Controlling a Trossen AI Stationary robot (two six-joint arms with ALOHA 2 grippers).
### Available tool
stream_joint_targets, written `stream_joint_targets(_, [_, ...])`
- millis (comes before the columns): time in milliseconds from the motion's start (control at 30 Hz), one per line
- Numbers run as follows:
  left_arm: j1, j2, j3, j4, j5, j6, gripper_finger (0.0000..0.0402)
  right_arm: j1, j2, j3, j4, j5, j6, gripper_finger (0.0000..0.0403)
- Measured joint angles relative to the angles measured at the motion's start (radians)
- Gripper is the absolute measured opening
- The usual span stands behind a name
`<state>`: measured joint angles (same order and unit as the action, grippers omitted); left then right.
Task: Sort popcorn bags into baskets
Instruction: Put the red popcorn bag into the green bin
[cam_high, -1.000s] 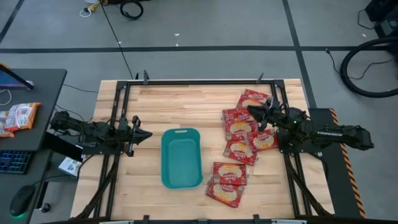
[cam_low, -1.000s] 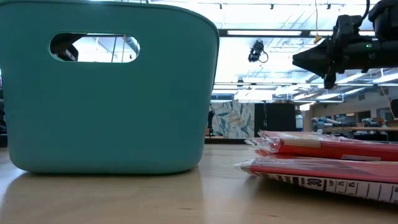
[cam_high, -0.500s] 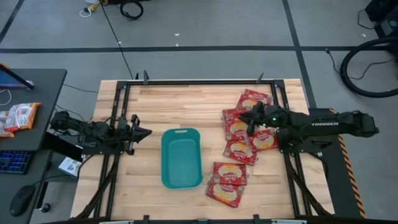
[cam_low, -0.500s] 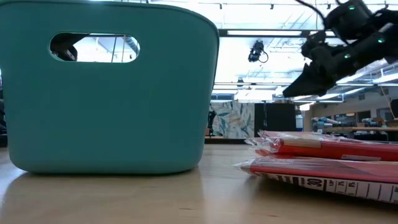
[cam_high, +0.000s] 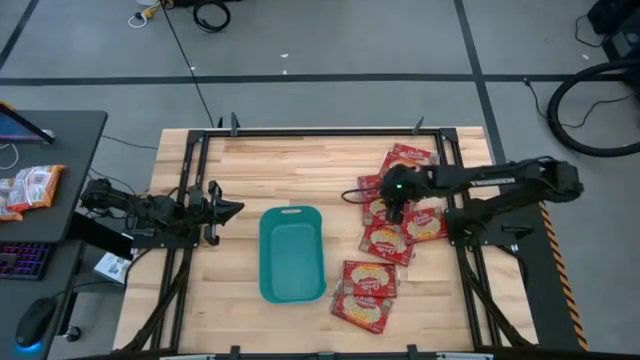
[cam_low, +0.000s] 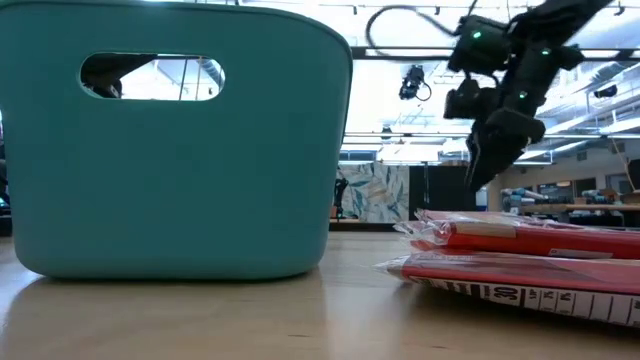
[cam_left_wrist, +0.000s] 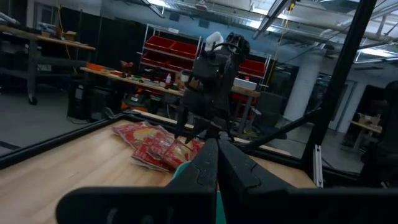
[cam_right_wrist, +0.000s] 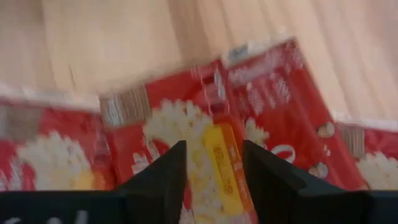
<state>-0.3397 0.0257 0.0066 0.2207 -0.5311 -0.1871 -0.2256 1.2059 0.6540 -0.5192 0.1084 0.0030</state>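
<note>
Several red popcorn bags (cam_high: 388, 243) lie flat and partly overlapping on the right half of the table; in the low view they show as a low stack (cam_low: 530, 262). The teal basket (cam_high: 292, 253) stands empty at the table's middle, its handle slot toward the far edge. My right gripper (cam_high: 392, 203) hangs over the far cluster of bags, pointing down (cam_low: 478, 172). In its wrist view the fingers (cam_right_wrist: 214, 180) are open, one on each side of a bag (cam_right_wrist: 217, 134) just below. My left gripper (cam_high: 230, 210) waits left of the basket, shut (cam_left_wrist: 217, 149).
An orange-and-white snack packet (cam_high: 28, 187) lies on the dark side desk left of the table, with a keyboard (cam_high: 22, 262) and a mouse nearby. The table's black frame rails (cam_high: 320, 130) run along its edges. Bare wood (cam_high: 290, 170) lies beyond the basket.
My right gripper is still over the far cluster of bags. It has tipped from level to pointing down and has come lower. The bags and the basket lie as before.
</note>
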Motion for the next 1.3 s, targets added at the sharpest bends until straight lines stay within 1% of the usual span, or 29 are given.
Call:
stream_joint_targets(100, [0.000, 0.000, 0.000, -0.001, 0.000, 0.000, 0.0007, -0.025, 0.069, 0.068, -0.088, -0.021, -0.036, 0.0190])
stream_joint_targets(200, [0.000, 0.000, 0.000, -0.003, 0.000, 0.000, 0.0007, -0.050, 0.133, 0.121, -0.161, -0.051, -0.079, 0.0207])
stream_joint_targets(333, [0.000, 0.000, 0.000, -0.005, 0.000, 0.000, 0.0007, -0.075, 0.207, 0.162, -0.199, -0.050, -0.126, 0.0212])
stream_joint_targets(467, [0.000, 0.000, 0.000, -0.013, 0.001, -0.001, 0.0007, -0.086, 0.277, 0.167, -0.194, -0.047, -0.153, 0.0203])
stream_joint_targets(567, [0.000, 0.000, 0.000, -0.018, 0.001, -0.004, 0.0007, -0.085, 0.323, 0.171, -0.202, -0.039, -0.160, 0.0188])
stream_joint_targets(667, [0.000, 0.000, 0.000, -0.018, 0.001, -0.004, 0.0007, -0.074, 0.356, 0.173, -0.205, -0.018, -0.160, 0.0158])
stream_joint_targets(800, [0.000, 0.000, 0.000, -0.018, 0.001, -0.002, 0.0007, -0.062, 0.366, 0.171, -0.204, 0.018, -0.161, 0.0091])
stream_joint_targets(900, [0.000, 0.000, 0.000, -0.017, 0.001, -0.001, 0.0007, -0.062, 0.351, 0.169, -0.198, 0.030, -0.160, 0.0032])
stream_joint_targets(933, [0.000, 0.000, 0.000, -0.017, 0.001, 0.000, 0.0007, -0.062, 0.342, 0.168, -0.198, 0.033, -0.157, 0.0019])
stream_joint_targets(1000, [0.000, 0.000, 0.000, -0.017, 0.001, 0.000, 0.0007, -0.062, 0.319, 0.166, -0.201, 0.033, -0.144, 0.0013])
stream_joint_targets(1067, [0.000, 0.000, 0.000, -0.017, 0.001, 0.000, 0.0007, -0.056, 0.292, 0.182, -0.217, 0.050, -0.120, 0.0021])
stream_joint_targets(1167, [0.000, 0.000, 0.000, -0.017, 0.001, 0.000, 0.0007, -0.025, 0.258, 0.240, -0.254, 0.093, -0.104, 0.0021])
stream_joint_targets(1300, [0.000, 0.000, 0.000, -0.016, 0.001, 0.000, 0.0007, 0.050, 0.235, 0.337, -0.308, 0.161, -0.128, 0.0007])
